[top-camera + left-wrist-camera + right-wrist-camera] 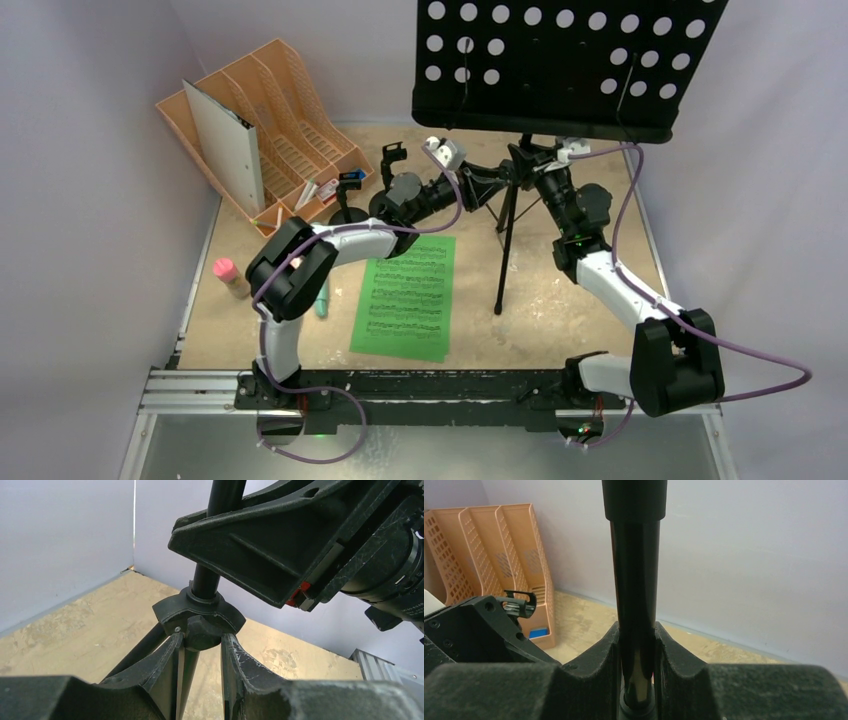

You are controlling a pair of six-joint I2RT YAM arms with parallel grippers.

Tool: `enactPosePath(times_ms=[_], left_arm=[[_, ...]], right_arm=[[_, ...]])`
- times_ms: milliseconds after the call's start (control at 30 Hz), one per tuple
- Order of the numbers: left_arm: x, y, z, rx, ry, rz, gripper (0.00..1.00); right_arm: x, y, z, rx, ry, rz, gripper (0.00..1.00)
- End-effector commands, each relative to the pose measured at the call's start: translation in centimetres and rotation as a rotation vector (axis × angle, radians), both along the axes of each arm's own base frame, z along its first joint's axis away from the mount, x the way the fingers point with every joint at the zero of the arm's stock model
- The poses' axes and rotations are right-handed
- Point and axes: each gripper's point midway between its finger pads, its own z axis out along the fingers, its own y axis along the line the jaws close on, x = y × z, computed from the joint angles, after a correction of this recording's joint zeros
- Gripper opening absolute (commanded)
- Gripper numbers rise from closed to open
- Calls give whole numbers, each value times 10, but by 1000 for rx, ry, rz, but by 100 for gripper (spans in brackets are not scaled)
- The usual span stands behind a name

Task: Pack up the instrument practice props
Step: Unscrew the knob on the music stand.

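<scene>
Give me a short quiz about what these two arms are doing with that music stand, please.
1. True or false: the right claw is clamped on the tripod pole.
2. The green sheet music lies: A in the orange rack; B flat on the table; C on the music desk.
3. What does the left claw straddle?
Key: 1 true; 2 B; 3 the knob where the tripod legs meet.
</scene>
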Motion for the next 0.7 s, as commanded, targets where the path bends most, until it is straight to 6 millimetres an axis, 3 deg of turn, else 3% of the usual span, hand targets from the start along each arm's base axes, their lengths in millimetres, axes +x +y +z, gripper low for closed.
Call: enactPosePath(times_ms=[0,100,200,433,667], left_arm=[[-24,12,54,-122,-95,-6,28],[-21,16,60,-94,-136,32,38],[-23,15,60,-56,-211,27,42],[-29,15,33,135,-602,37,53],[-16,15,18,333,-889,89,53]], right_arm=[[-4,-2,14,18,-47,-11,0],[-4,-3,14,18,-48,-12,0],[-4,-3,14,18,-48,-13,0],[-5,-2,14,14,-51,-9,0],[-5,0,14,8,-53,0,0]])
